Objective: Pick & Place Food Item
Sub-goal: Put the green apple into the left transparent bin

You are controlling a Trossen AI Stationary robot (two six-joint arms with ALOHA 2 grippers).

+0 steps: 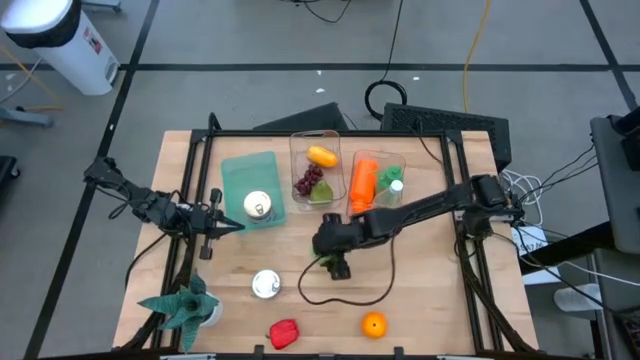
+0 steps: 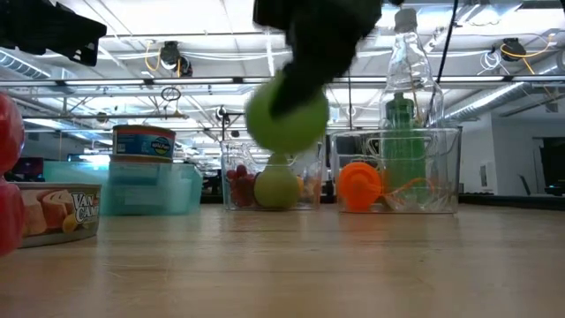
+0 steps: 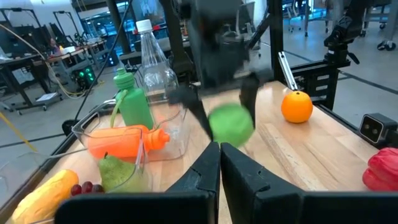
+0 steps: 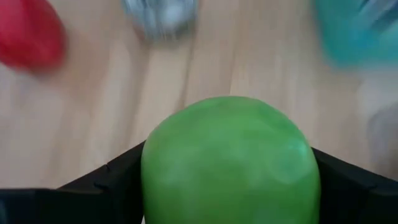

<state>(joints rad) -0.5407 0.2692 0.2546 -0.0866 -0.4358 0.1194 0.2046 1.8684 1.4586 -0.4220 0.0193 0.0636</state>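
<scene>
I am carrying the green apple in the right gripper, its fingers clamped wide across the fruit's middle, above the tabletop centre and clear of the wood. It is looking round, firm, smooth and likely slippery, so I am judging a grip across its widest part safest. The left gripper is waiting near the left edge, fingers closed and empty. Motion blur is hiding the exact finger contact.

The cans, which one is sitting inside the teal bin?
The can near the left pincer: it sits in the teal bin. The other can stands on bare table, near the plant.
</scene>
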